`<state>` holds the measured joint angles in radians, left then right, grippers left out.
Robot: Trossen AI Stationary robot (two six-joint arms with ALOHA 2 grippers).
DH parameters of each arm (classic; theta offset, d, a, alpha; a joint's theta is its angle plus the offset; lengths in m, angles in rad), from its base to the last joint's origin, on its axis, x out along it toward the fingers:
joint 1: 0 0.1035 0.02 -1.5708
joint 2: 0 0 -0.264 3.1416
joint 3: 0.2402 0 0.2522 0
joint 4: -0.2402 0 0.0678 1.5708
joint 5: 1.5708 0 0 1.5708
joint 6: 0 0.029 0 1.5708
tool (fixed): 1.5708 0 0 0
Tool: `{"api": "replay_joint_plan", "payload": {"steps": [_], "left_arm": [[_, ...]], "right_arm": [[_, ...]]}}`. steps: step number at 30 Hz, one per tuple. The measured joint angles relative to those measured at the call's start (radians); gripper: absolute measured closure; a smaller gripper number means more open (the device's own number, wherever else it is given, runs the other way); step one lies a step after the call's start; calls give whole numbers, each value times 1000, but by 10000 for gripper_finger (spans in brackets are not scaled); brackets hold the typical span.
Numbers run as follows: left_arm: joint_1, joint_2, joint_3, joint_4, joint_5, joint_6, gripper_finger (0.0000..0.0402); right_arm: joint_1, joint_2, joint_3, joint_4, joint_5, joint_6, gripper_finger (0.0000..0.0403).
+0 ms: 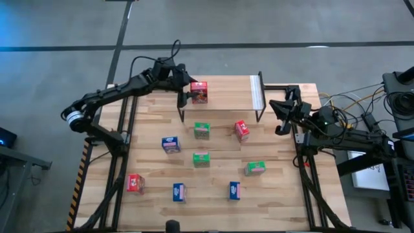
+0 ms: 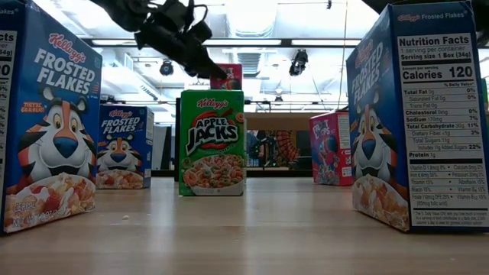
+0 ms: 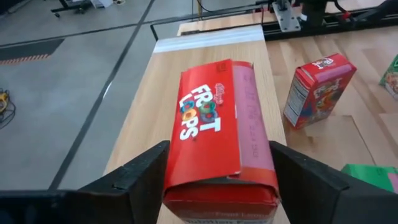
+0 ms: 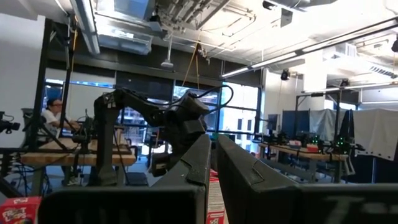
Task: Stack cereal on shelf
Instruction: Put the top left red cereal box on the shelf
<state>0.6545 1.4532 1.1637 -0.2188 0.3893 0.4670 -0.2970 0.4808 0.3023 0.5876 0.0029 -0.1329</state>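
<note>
Red cereal box (image 3: 214, 134) is held upright over the shelf (image 1: 226, 96) between your left gripper's (image 3: 217, 180) fingers; retreating carelessly risks dragging it off.

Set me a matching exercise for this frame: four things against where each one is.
1. left claw
2. right claw
3. red box by the left claw
4. green box nearest the shelf

A. on the table, in front of the shelf
B. over the shelf plank
C. beside the shelf's pale strip
D. at the shelf's plain end

Pairs: 1-D, 2-C, 3-B, 4-A
</note>
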Motion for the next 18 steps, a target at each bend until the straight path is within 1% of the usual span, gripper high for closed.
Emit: {"api": "replay_joint_plan", "payload": {"steps": [3, 8, 18], "left_arm": [[1, 0, 0, -1, 1, 17, 169], [1, -2, 0, 0, 43, 26, 171], [2, -3, 0, 0, 43, 50, 171]], "right_arm": [[0, 0, 0, 1, 0, 1, 385], [0, 0, 0, 1, 0, 1, 385], [0, 0, 0, 1, 0, 1, 385]]}}
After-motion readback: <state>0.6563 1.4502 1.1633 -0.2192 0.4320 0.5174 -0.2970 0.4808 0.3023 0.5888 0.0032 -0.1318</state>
